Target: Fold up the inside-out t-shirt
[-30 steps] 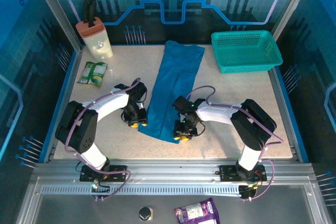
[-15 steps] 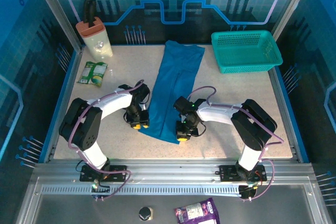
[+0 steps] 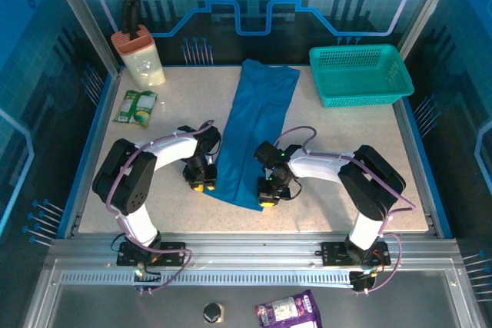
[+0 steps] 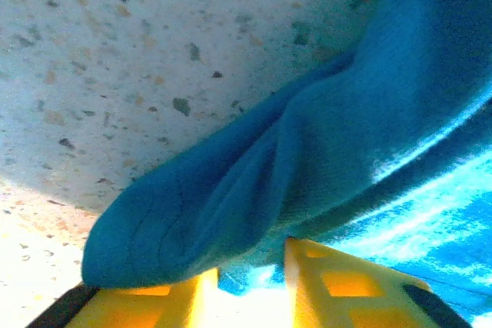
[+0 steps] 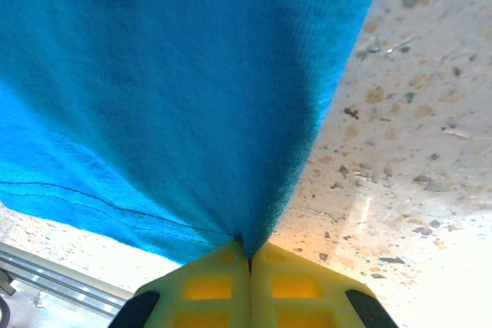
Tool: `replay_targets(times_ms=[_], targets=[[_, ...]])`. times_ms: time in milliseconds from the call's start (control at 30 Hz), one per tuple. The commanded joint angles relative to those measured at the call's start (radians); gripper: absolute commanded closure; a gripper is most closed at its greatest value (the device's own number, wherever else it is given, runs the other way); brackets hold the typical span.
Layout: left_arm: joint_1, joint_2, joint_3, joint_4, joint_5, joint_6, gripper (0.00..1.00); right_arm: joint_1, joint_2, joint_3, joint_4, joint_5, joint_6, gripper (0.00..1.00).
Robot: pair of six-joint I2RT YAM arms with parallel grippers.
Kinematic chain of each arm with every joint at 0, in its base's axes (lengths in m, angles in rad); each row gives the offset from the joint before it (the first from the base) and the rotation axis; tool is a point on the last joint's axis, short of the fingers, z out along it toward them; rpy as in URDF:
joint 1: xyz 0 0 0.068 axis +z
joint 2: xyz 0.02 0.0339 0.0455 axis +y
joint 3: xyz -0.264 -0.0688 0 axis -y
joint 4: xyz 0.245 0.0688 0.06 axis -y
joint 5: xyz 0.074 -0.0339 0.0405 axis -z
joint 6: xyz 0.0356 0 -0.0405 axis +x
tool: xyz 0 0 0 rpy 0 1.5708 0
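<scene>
**Near-hem pinch, two corners. The shirt (image 3: 255, 124) lies as a long narrow strip down the middle of the desk (image 3: 346, 151), far edge to near.**
My right fingers (image 5: 206, 287) are together, clamped on the near right corner of the hem, with cloth rising straight out of the seam between them. My left fingers (image 4: 332, 286) stand apart at the near left corner. A rolled fold of hem is bunched across the gap, and I can't tell that they bite it. To do this well, I reckon the left should take the whole fold deep between the pads, every layer, before any lift. Then both corners should rise level and together, with the hem kept taut between them, and travel along the strip's own line to the far end. Likely faults: a shallow left pinch slips out, or an uneven lift skews the fold.
</scene>
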Motion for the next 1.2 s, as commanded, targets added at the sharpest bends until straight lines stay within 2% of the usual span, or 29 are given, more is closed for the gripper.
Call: replay_targets(times_ms=[0,200,400,700,900,1000,1100,1167], targets=[[-0.015,0.025,-0.039,0.045,0.051,-0.009,0.77,-0.009,-0.004,-0.007,-0.046,0.01,0.003,0.99],[-0.015,-0.055,0.014,0.001,0.074,-0.016,0.9,-0.018,-0.046,0.016,-0.081,0.054,-0.006,1.0],[-0.015,-0.152,0.106,-0.024,0.19,-0.042,0.98,-0.07,-0.138,0.029,-0.125,0.086,-0.033,1.0],[-0.028,-0.207,0.235,-0.025,0.319,-0.118,0.99,-0.141,-0.256,0.01,-0.143,0.101,-0.063,1.0],[-0.049,-0.209,0.278,0.023,0.365,-0.191,0.99,-0.165,-0.283,-0.016,-0.113,0.077,-0.08,1.0],[-0.049,-0.241,0.263,0.051,0.351,-0.229,0.99,-0.171,-0.289,-0.025,-0.104,0.067,-0.085,1.0],[-0.047,-0.288,0.205,0.038,0.238,-0.247,0.99,-0.17,-0.282,-0.03,-0.099,0.05,-0.096,1.0],[-0.047,-0.307,0.144,0.051,0.203,-0.261,0.99,-0.167,-0.271,-0.031,-0.1,0.039,-0.105,1.0]])
